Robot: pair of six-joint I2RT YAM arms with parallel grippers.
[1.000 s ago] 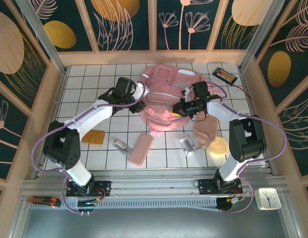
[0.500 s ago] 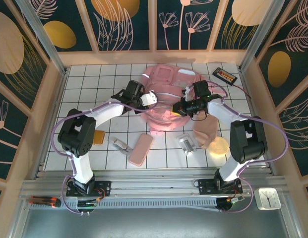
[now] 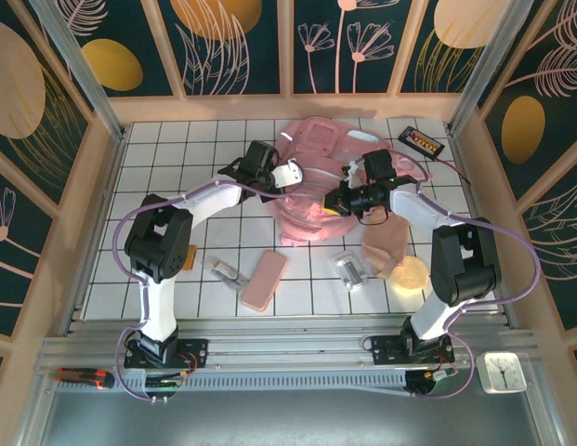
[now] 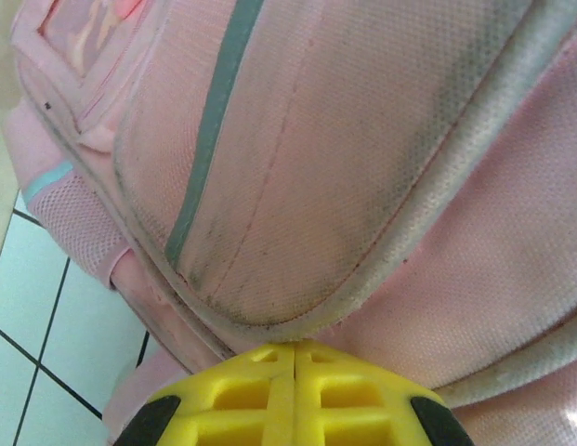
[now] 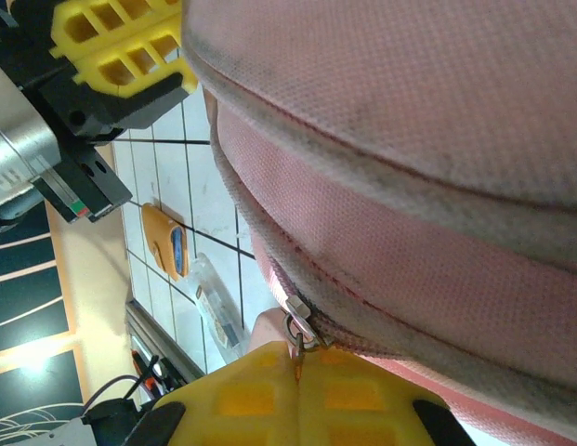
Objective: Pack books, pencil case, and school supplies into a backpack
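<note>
Your backpack (image 3: 307,214) is soft pale pink, with grey-smudged piping and a glossy clear pocket. It lies flat at the far middle of the tiled table (image 3: 167,158), between your two grippers. Its long axis runs near to far, pocket end toward the back wall.

You have one backpack, one salmon pencil case (image 3: 263,281), one orange pad (image 5: 164,242) and two clear plastic packs, one on each side of the case. The case lies nearer the front, lengthwise near to far, its far end leaning right.

Your left gripper (image 4: 293,358) is clenched against the backpack's piped edge — you cannot tell whether fabric is caught. Your right gripper (image 5: 297,362) is clamped on the zip pull (image 5: 298,327).
</note>
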